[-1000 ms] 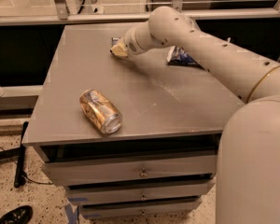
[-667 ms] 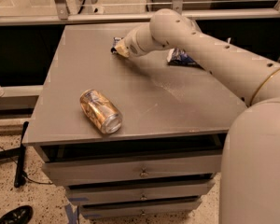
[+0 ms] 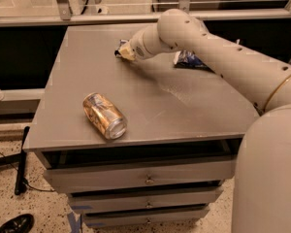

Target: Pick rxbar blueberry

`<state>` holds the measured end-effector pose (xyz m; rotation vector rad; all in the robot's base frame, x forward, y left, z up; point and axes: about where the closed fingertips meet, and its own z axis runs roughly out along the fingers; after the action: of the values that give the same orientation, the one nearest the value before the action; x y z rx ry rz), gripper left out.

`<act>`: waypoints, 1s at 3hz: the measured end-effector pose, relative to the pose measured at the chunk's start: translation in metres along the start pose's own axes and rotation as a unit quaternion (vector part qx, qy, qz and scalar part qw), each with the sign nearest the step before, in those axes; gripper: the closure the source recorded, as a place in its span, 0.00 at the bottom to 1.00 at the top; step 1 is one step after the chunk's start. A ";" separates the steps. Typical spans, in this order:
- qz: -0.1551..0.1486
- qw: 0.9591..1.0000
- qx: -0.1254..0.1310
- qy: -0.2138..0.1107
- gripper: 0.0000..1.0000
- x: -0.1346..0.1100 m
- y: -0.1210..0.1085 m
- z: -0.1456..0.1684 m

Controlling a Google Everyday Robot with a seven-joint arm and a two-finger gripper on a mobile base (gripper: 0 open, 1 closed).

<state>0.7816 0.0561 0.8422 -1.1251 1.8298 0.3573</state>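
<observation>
Reaching my gripper [image 3: 123, 52] to the snack bar [image 3: 119, 46] at the back of the worktop [image 3: 184, 106], I see its dark end just beyond the jaws. Whether they clench it I cannot tell. The can [image 3: 105, 115] lies well apart, nearer me.

Viewpoint: high, behind the arm [image 3: 223, 57], facing down at the table [image 3: 150, 106].
Range: close.
Gripper [image 3: 125, 52]: far tabletop, upper centre.

Seemingly bare tabletop [image 3: 184, 101] between far-side claw [image 3: 122, 52] and can [image 3: 105, 115]
</observation>
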 end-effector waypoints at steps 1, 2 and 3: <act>-0.042 0.999 0.001 -0.022 1.00 -0.043 -0.008 -0.017; -0.113 0.992 0.008 -0.057 1.00 -0.113 -0.019 -0.047; -0.158 0.984 0.018 -0.077 1.00 -0.157 -0.026 -0.071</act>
<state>0.7875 0.0828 1.0146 -1.3021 1.4877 0.2183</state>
